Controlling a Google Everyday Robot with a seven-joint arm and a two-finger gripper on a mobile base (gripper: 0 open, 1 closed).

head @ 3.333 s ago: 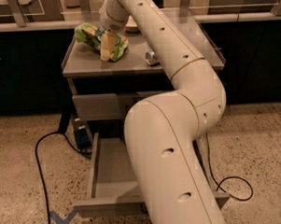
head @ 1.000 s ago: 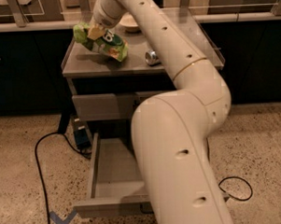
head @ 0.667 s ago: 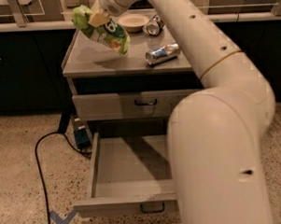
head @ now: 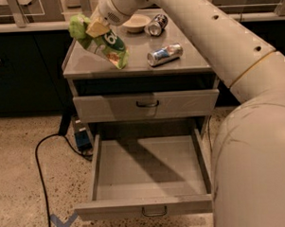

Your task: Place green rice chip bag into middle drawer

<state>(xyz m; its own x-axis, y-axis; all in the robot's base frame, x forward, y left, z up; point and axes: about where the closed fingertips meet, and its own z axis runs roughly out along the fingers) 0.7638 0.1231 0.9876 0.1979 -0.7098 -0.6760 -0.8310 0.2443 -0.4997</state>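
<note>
The green rice chip bag [head: 100, 45] is crinkled and bright green with white lettering. It hangs tilted in the air over the left part of the cabinet top [head: 135, 64]. My gripper [head: 97, 28] is shut on the bag's upper part, above the cabinet's left side. The middle drawer [head: 149, 175] is pulled wide open below and shows an empty grey floor, with its dark handle [head: 154, 212] at the front. The upper handled drawer [head: 146, 105] is closed.
Two silver-blue cans lie on the cabinet top, one in the middle [head: 164, 54] and one at the back [head: 156, 25]. A small bowl [head: 135, 23] stands behind. A black cable [head: 44, 153] and a blue tape cross [head: 62, 226] lie on the floor at left. My arm [head: 246, 106] fills the right side.
The gripper has lifted the bag off the cabinet top and carried it left and up. The arm has swung right, uncovering the open drawer and the cans.
</note>
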